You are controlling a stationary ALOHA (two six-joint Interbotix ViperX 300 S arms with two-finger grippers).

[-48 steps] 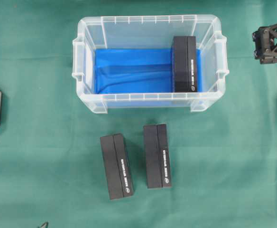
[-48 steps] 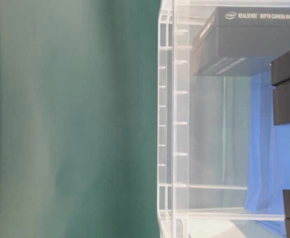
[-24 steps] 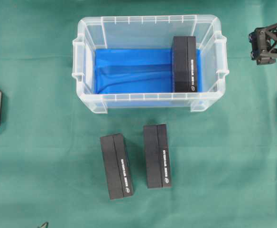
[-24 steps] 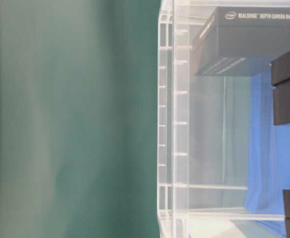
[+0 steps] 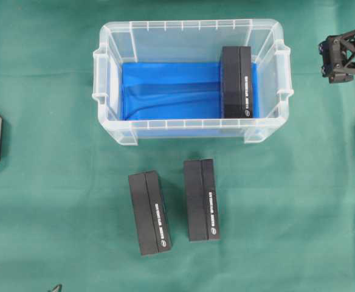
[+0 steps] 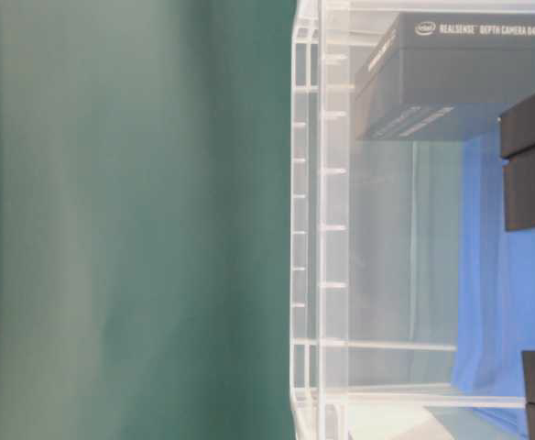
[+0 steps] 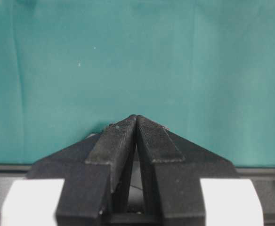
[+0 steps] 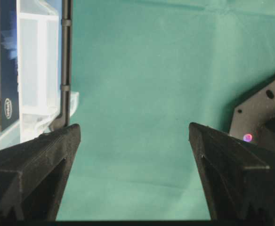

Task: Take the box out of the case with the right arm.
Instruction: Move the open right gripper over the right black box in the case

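Green cloth table (image 5: 44, 91) bears the case (image 5: 189, 125) and two black boxes (image 5: 149, 213).

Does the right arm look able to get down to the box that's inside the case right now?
Probably yes. The box stands at the right end of the open-topped case, with nothing over it. The right arm's tool is open and empty, just right of the case over bare cloth, though the case wall close beside the box leaves little room.

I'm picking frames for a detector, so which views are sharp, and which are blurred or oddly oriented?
Overhead: evenly lit and sharp, case and box crisp. Table-level: turned sideways, the green cloth a soft blur, box lettering readable. Left wrist: shut left gripper fairly sharp. Right wrist: open right gripper slightly soft, a small pink glint at right.
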